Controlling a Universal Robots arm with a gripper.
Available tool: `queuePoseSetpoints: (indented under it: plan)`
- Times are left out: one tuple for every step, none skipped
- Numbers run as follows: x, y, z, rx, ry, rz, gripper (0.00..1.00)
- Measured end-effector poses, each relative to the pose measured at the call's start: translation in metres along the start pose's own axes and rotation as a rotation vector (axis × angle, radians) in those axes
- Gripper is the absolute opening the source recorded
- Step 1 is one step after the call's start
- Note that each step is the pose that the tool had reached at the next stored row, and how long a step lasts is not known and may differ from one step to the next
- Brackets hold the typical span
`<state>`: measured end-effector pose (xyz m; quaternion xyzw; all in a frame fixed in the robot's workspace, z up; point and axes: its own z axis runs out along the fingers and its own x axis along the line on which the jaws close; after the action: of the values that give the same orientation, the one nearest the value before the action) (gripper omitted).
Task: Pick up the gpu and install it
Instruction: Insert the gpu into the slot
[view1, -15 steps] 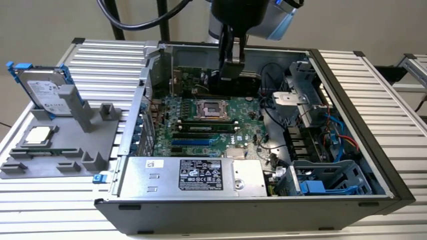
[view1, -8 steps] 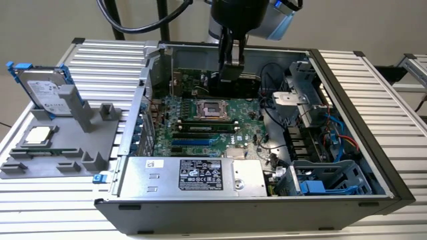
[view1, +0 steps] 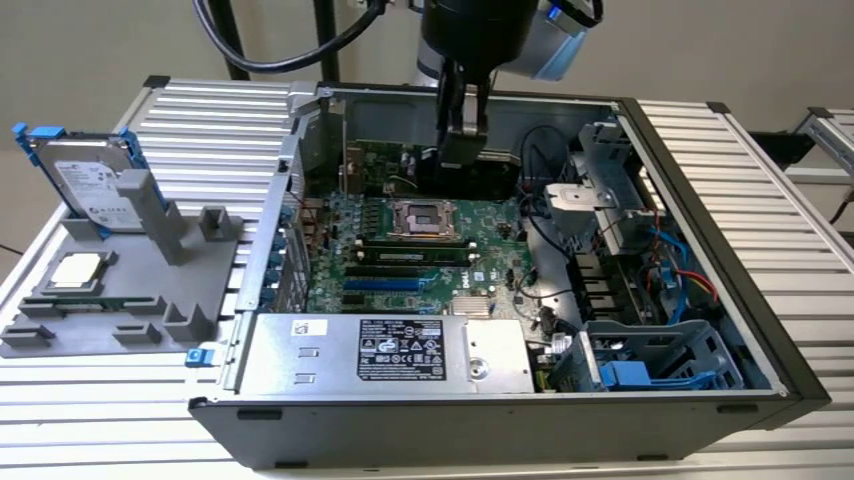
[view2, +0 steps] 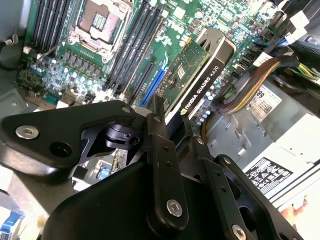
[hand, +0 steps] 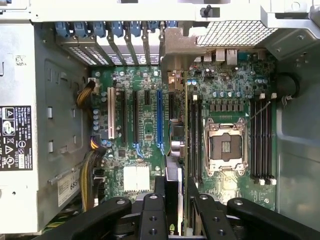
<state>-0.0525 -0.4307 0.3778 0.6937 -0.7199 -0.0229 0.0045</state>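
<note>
The gpu is already off the table and inside the open computer case, held edge-down over the motherboard. In the second wrist view it hangs directly out from the gripper, its long axis running away from the jaws toward the upper right, with the memory slots and the blue slot off to its left; its green face and black side are both plain to see. In the first wrist view the card appears as a thin line that runs from the gripper toward the rear wall of the case, parallel to the expansion slots (the blue slot lies just beside it, on the side toward the power supply). Whether its lower edge touches the board, I cannot tell.

The jaws are pressed against the two faces of the card around the middle of its length, so they pinch it with only the card's thickness between them.

In the exterior view the arm reaches down into the case, above the empty processor socket.
</note>
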Motion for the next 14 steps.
queuePoseSetpoints:
  plan:
    - [-0.0001,0.0002,0.0004,0.0002,0.0003,0.0,0.0]
    - [-0.0002,0.0004,0.0007,0.0004,0.0006,0.0,0.0]
    - [-0.0002,0.0006,0.0011,0.0005,0.0009,0.0,0.0]
    - [-0.0002,0.0008,0.0015,0.0006,0.001,0.001,0.0]
    - [-0.0003,0.001,0.0019,0.0007,0.0011,0.001,0.0]
    - [-0.0003,0.0012,0.0023,0.0008,0.0014,0.001,0.0]
    - [-0.0003,0.0014,0.0027,0.0009,0.0015,0.002,0.0]
    - [-0.0003,0.0017,0.0032,0.001,0.0015,0.002,0.0]
    - [-0.0003,0.0019,0.0036,0.0011,0.0017,0.004,0.0]
    - [-0.0003,0.002,0.0041,0.0011,0.0017,0.005,0.0]
    - [-0.0003,0.0022,0.0046,0.0012,0.0017,0.008,0.0]
    - [-0.0003,0.0022,0.005,0.0013,0.0017,0.012,0.0]
    - [-0.0003,0.0023,0.0055,0.0014,0.0016,0.015,0.0]
    - [-0.0003,0.0024,0.006,0.0014,0.0016,0.018,0.0]
